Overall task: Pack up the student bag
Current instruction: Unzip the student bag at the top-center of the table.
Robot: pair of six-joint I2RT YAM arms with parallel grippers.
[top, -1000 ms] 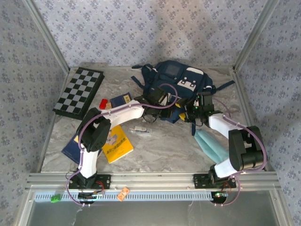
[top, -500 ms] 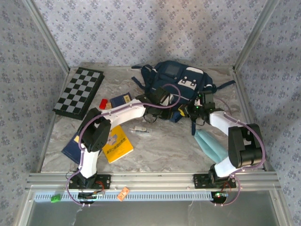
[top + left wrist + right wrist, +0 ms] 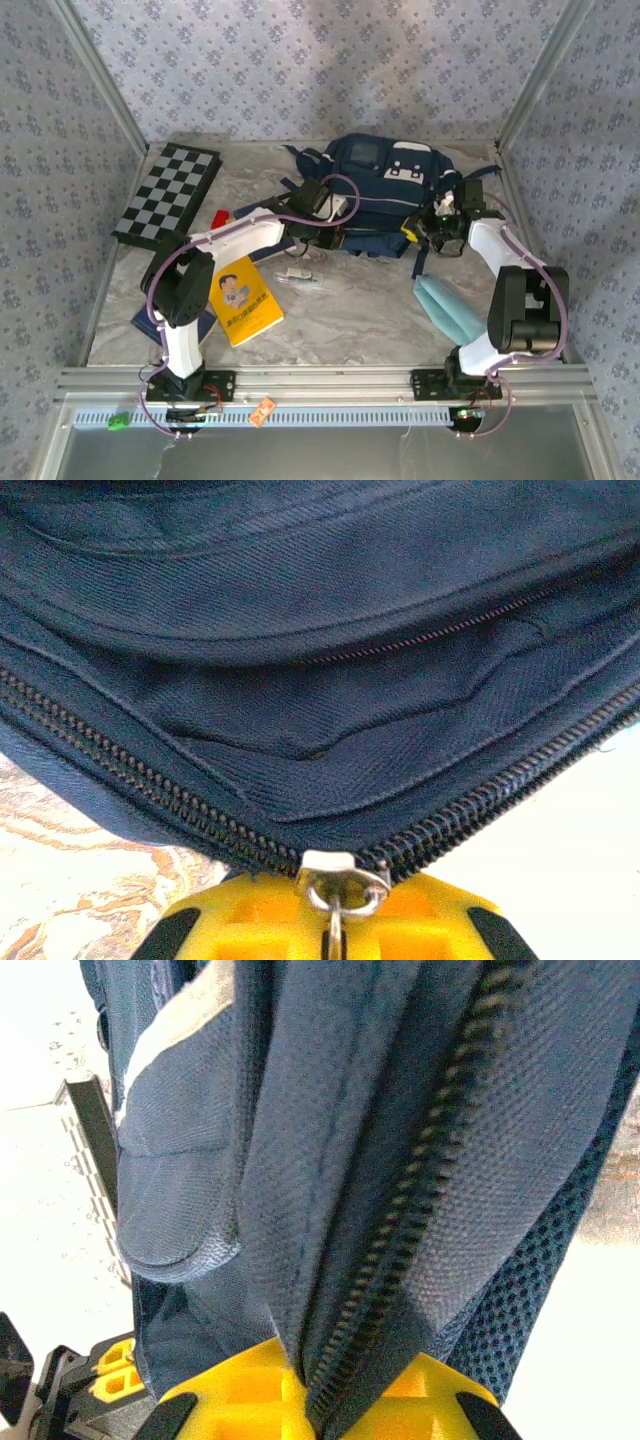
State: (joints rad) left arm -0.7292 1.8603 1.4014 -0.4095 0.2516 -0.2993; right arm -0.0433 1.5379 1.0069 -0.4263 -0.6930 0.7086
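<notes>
The student bag [image 3: 385, 178] lies at the far middle of the worktop [image 3: 340, 335]. Its white-patched front pocket is turned upward, and its near edge is spread between the two arms.

In the left wrist view, two zipper tracks are seen crossing the navy twill and meeting at a metal zipper pull [image 3: 338, 885]. This pull is pinched by the left end effector [image 3: 330, 935], whose yellow fingers are closed on it. From above, the same end effector [image 3: 335, 232] is placed at the bag's near left edge.

The right end effector [image 3: 420, 228] is set against the bag's near right corner. In the right wrist view it [image 3: 320, 1405] is clamped on a fold of the bag's fabric, with a zipper line running down into the grip.

A pale teal folded item [image 3: 450, 310] is found near the right arm, in front of the bag. A small silvery thing [image 3: 297, 275] and a yellow book [image 3: 245, 305] lie in front of the left forearm, and a red block [image 3: 218, 218] sits beyond it. A folded chessboard [image 3: 165, 195] is laid at the far left, well apart from the bag.
</notes>
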